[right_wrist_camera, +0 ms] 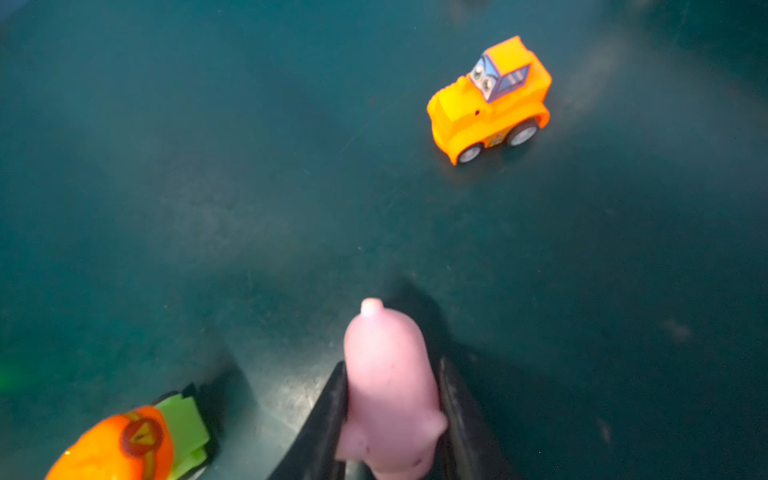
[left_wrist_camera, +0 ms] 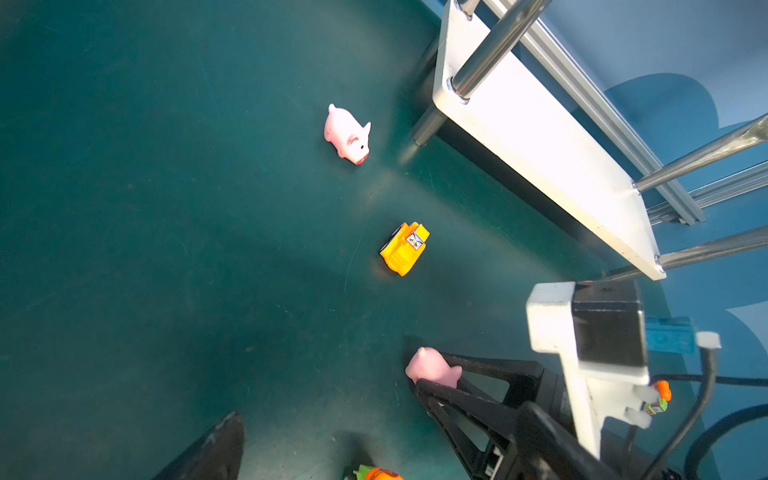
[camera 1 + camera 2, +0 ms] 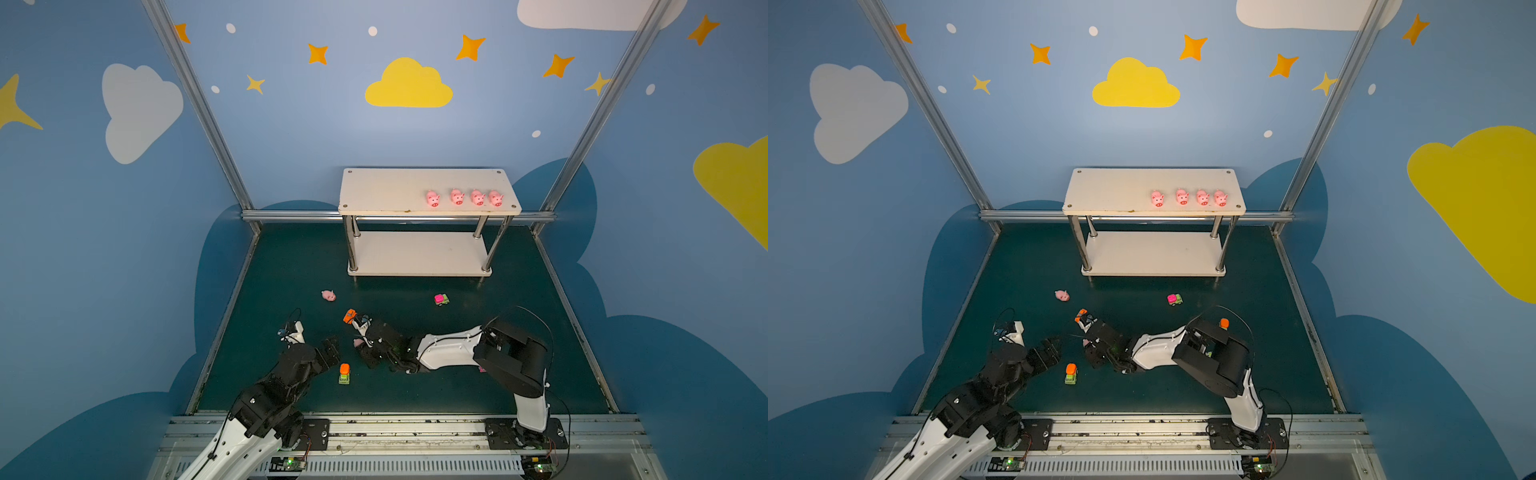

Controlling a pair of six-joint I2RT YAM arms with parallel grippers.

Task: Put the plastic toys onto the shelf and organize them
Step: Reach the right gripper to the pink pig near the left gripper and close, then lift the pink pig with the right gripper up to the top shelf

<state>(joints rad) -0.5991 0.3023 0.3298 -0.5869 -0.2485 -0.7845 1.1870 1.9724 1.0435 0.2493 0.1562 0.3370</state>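
Note:
My right gripper [image 1: 392, 368] is shut on a pink pig [image 1: 390, 395] low over the green mat; in both top views that held pig [image 3: 358, 343] [image 3: 1086, 343] sits left of centre. My left gripper [image 3: 332, 351] stands open just left of it, holding nothing. On the mat lie another pig [image 3: 328, 295], an orange vehicle [image 3: 350, 316] [image 1: 490, 99], an orange-and-green vehicle [image 3: 344, 373] [image 1: 137, 440] and a magenta-and-green vehicle [image 3: 441, 299]. The shelf [image 3: 386, 187] stands at the back with several pigs [image 3: 432, 198] in a row on the right of its top board. Its lower board [image 3: 415, 253] is bare.
An orange-topped toy [image 3: 1224, 323] shows behind my right arm's elbow. A metal rail [image 3: 291, 216] and slanted corner posts [image 3: 199, 108] fence the mat at the back. The arms' base rail [image 3: 415, 428] runs along the front edge.

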